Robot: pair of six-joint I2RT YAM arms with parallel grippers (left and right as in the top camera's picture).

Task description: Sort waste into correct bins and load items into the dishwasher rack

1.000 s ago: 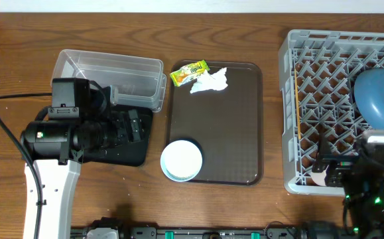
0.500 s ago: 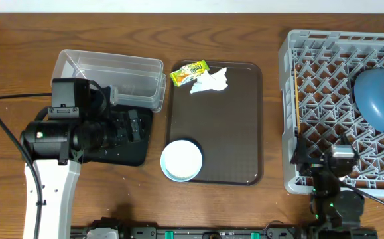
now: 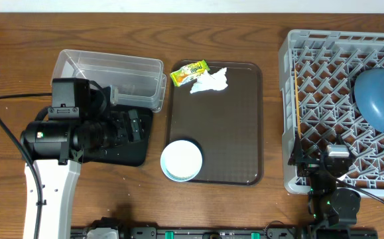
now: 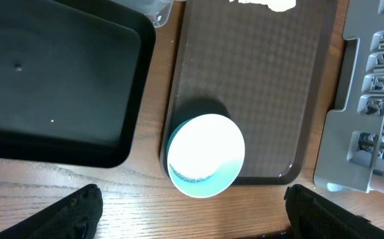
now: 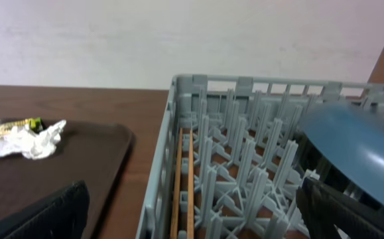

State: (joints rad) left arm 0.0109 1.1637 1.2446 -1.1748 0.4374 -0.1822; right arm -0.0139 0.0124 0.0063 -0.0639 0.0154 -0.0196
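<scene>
The left gripper [image 4: 193, 216] hangs wide and empty above the smooth, shallow black tray [image 4: 59, 86], just beside the clear round-cornered plastic tub [image 3: 109, 66]. On the finely dimpled brown serving tray [image 3: 238, 119], a round mint-rimmed bowl [image 3: 181, 160] with a glossy white inside sits over the near left corner. The shiny yellow-green wrapper [image 3: 188, 72] and crumpled white tissue [image 3: 209, 81] touch at the far edge. The right gripper [image 5: 198, 219], also wide and empty, is at the near edge of the grey lattice rack [image 3: 291, 99]. The rack holds thin wooden chopsticks [image 5: 184, 179] along its left wall and a domed blue bowl [image 3: 377, 96].
</scene>
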